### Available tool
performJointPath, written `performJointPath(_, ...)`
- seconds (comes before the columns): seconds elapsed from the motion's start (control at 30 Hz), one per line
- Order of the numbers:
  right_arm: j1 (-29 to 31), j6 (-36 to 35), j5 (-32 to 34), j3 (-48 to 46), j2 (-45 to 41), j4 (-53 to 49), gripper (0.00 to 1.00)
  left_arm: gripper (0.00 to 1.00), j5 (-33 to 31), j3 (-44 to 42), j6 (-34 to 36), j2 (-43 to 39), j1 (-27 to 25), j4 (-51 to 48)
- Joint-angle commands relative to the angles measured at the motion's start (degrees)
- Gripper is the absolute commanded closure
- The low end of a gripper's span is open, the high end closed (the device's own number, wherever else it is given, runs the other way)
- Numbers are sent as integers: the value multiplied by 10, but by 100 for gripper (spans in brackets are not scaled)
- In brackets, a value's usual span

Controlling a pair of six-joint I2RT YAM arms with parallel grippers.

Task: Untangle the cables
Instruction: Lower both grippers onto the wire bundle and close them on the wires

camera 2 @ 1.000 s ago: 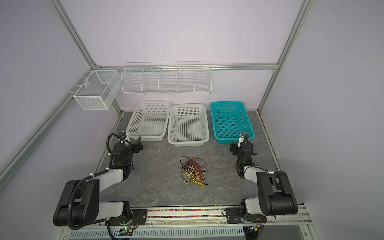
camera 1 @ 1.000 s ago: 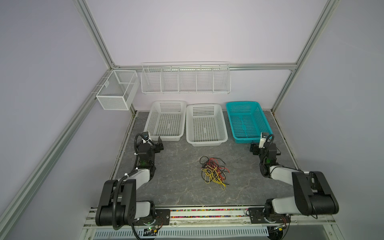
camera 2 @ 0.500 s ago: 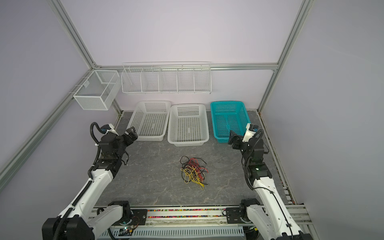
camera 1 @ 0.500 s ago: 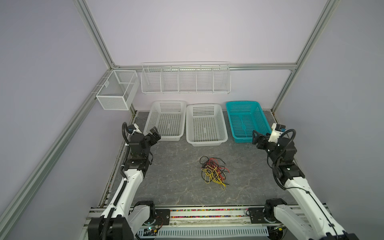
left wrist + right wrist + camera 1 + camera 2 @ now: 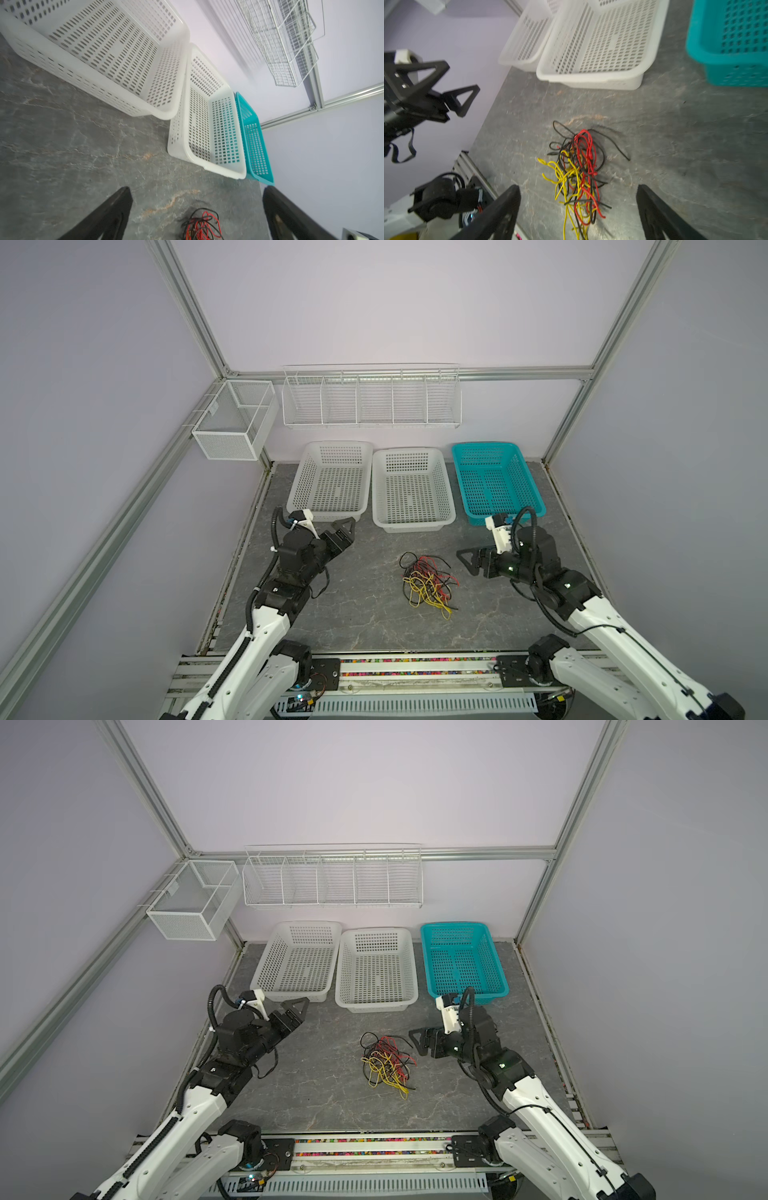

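The cables (image 5: 428, 585) are lying in one loose tangle of black, red and yellow strands on the grey stone-patterned table (image 5: 332, 614), roughly midway between the two arms and in front of the middle white basket (image 5: 409, 451). In both top views nothing is touching the tangle. The right gripper (image 5: 467, 562) is hanging just beside its right edge and pointing toward it; its jaws are standing wide apart and gripping nothing, and the right wrist view is showing the strands (image 5: 577, 170) on the table between the two dark fingers (image 5: 508, 199). The left gripper (image 5: 347, 526) is hovering well apart from the tangle, near the front rim of the left white basket (image 5: 338, 444), its jaws likewise spread wide and empty. A teal basket (image 5: 484, 445) is sitting to the right of the white ones, and a wire rack (image 5: 372, 396) and a mesh box (image 5: 232, 423) are hanging on the frame behind.
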Motion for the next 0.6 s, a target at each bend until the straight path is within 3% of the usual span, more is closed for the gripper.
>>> performJointPath(0.0,50,-18,28,-14,31,-32,7,0,-44,-19,-24,-17,-31,-57)
performJointPath(0.13,91,-20,41,-10,106,-7,1,0,-45,-47,-49,-40,-61,-59)
performJointPath(0.4,111,-62,80,79,269,3,10,3,-33,-78,-75,-37,-115,-56)
performJointPath(0.57,111,-67,50,100,352,47,18,4,-20,-103,-97,-32,-130,-43)
